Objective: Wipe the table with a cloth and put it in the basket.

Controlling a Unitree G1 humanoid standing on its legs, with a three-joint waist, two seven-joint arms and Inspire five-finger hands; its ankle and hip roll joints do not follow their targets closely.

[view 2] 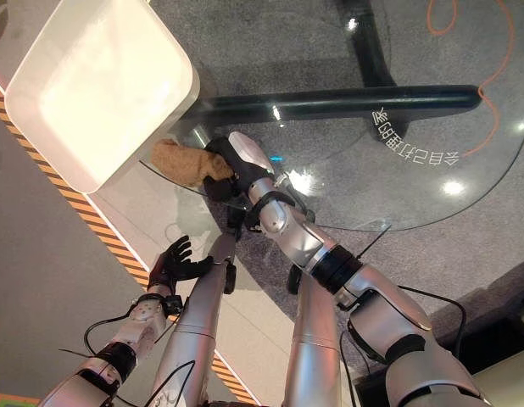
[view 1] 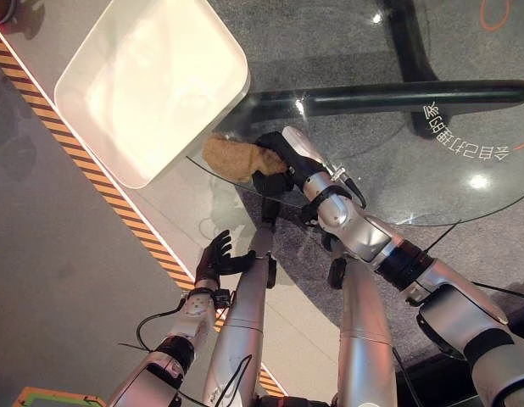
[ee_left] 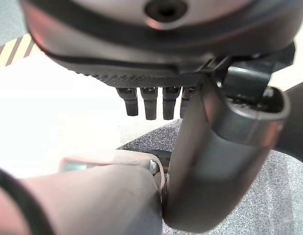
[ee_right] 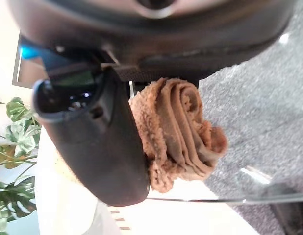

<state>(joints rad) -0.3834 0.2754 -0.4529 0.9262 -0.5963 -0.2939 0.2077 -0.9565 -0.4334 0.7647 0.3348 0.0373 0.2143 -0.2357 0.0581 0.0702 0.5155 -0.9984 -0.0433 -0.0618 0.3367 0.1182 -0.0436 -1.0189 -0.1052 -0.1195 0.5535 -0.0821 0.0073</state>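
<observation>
**Cloth in hand at the surface's left edge, basket just beyond**

The right hand (view 1: 283, 165) is clamping its fingers and thumb round the brown cloth (view 1: 230, 158), which is bunching into folds in the right wrist view. The cloth is sitting at the left edge of the round glass surface (view 1: 465, 127), sticking out leftward from the hand. The white basket (view 1: 92, 102) is lying to the far left of the cloth, its near corner just beside the bundle, so the drop looks like a short carry left and away, and the right hand is clearly the nearer one. The left hand (view 1: 215, 257) is hanging low and near, well apart from the cloth, with its fingers relaxed and spread. White characters are printed on the glass at the right; I am leaving them unread.
</observation>
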